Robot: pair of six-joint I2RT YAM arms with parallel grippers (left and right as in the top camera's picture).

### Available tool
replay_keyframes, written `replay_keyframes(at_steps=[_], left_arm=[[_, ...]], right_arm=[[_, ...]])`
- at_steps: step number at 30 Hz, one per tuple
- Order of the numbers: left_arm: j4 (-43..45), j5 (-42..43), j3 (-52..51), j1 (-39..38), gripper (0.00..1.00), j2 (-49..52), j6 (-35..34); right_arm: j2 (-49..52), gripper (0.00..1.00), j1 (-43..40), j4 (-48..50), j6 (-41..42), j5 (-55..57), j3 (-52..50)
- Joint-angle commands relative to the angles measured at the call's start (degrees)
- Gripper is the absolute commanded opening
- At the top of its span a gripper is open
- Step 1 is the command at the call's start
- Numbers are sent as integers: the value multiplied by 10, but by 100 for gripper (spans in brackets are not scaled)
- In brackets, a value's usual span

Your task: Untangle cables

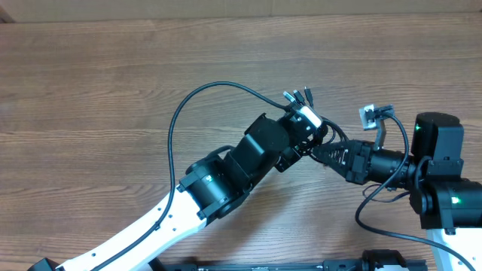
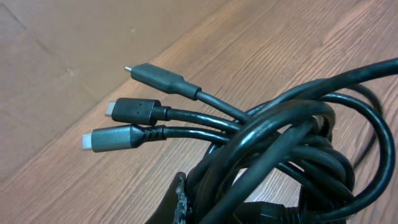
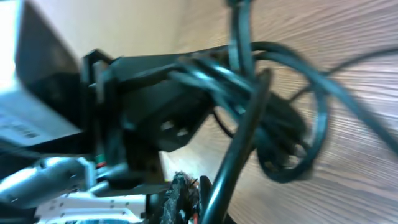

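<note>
1. The cables (image 2: 292,143) are a knot of black loops right of the table's middle. The left gripper (image 1: 309,126) is clamped on the bundle.
2. Three plug ends (image 2: 134,111) stick out of the bundle side by side, pointing toward the far edge.
3. The right gripper (image 1: 322,153) is closed too, its tip pushed into the near side of the bundle, just beside the left one. Whether it pinches a strand I cannot tell.
4. The table (image 1: 90,90) is brown wood grain, with a paler strip (image 1: 226,7) along its far edge.
5. A black wire (image 1: 172,135) arcs from the left wrist out over the wood and back to the arm's white link. A second wire (image 1: 360,218) loops beside the right arm.
6. From overhead the left gripper's body covers most of the bundle. The right wrist view is blurred, and dark housing fills its left half. In the left wrist view only one dark fingertip (image 2: 177,202) shows, cut off at the bottom edge.
</note>
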Motion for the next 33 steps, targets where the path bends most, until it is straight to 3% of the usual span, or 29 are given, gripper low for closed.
replay_keyframes(at_steps=[1, 8, 18, 27, 33], left_arm=[[3, -49, 8, 1, 4, -6, -15], [5, -85, 8, 2, 4, -6, -19], [11, -251, 8, 42, 4, -6, -27], [12, -249, 8, 75, 4, -6, -27], [11, -241, 8, 75, 4, -6, -27]], right_arm=[[-4, 4, 2, 2, -31, -65, 18], [-4, 4, 2, 2, -31, -65, 18], [-4, 4, 2, -17, -50, -65, 18], [-3, 4, 2, -25, -65, -64, 18], [5, 4, 2, -53, -62, 22, 18]])
